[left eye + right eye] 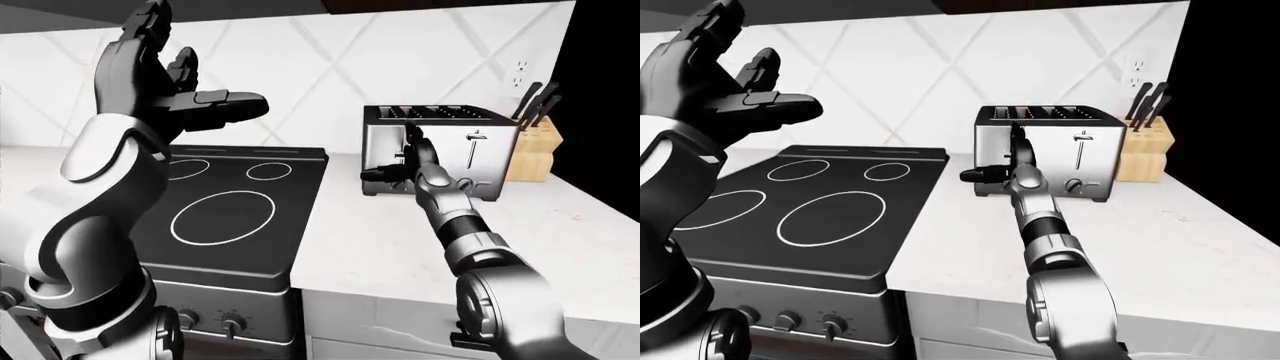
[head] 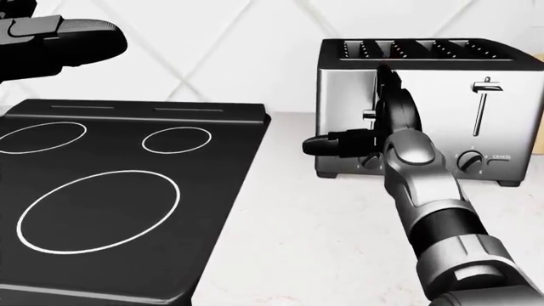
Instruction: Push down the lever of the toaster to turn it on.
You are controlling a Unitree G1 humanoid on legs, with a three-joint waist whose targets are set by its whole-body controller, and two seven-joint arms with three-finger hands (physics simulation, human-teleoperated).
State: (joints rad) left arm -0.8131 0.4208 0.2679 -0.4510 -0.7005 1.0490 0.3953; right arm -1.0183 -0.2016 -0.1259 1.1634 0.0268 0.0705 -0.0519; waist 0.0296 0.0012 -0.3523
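My right hand point(image 2: 387, 105), fingers spread, lay against the toaster point(image 2: 442, 95) over its left lever, seemingly part-pressed; the right lever point(image 2: 484, 86) stood raised.

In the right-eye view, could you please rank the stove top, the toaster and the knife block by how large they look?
1. Stove top, by far the largest.
2. Toaster.
3. Knife block, smallest. It looks much smaller than the toaster, and the toaster hides part of it.
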